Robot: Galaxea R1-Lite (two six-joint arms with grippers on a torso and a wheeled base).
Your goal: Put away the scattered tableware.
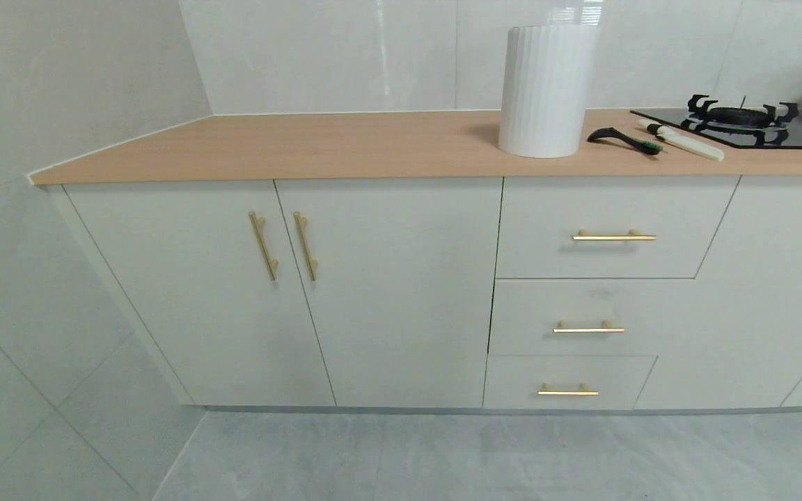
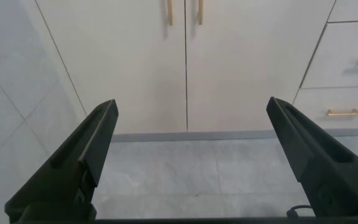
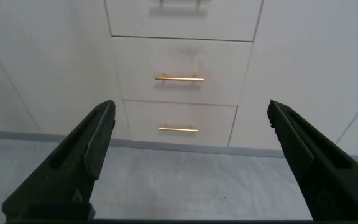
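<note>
tableware lies on the wooden counter (image 1: pixel 303 146), toward the robot's right: a black tool (image 1: pixel 622 139) and a white tool (image 1: pixel 683 140), just beside each other, between the tall white ribbed pot (image 1: pixel 547 90) and the stove (image 1: pixel 742 125). the left gripper (image 2: pixel 191 102) hangs low before the cabinet doors (image 2: pixel 135 56), its jaws wide apart with nothing between them; the right gripper (image 3: pixel 190 106) is the same, low before the drawers (image 3: pixel 182 56). i judge no piece is picked yet. to do it well, the right arm should rise above the counter edge, come down over the black tool across its handle, and keep off the pot, which may tip easily.
</note>
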